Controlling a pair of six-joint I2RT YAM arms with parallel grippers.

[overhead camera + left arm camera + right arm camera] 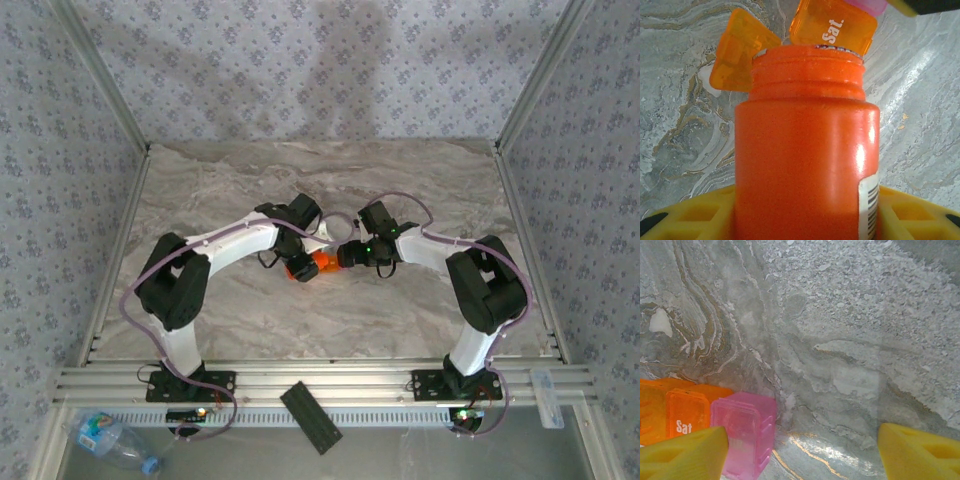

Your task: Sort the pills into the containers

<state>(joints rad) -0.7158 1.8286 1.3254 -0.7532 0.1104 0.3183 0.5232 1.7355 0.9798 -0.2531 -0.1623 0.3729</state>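
Note:
My left gripper is shut on the orange pill bottle, one yellow finger on each side; its mouth is open and points away from the camera. Just beyond the mouth sits the small orange compartment marked "Sat", with its lid swung open and the pink piece joined to it. In the top view the left gripper and the bottle meet my right gripper at mid-table. The right gripper stands open; the pink piece and the orange compartment lie by its left fingertip. The pills are hidden.
A loop of lilac cable hangs over the marble table between the two wrists. A black flat bar rests on the front rail, and a plastic water bottle lies at the bottom left. Patterned walls close three sides.

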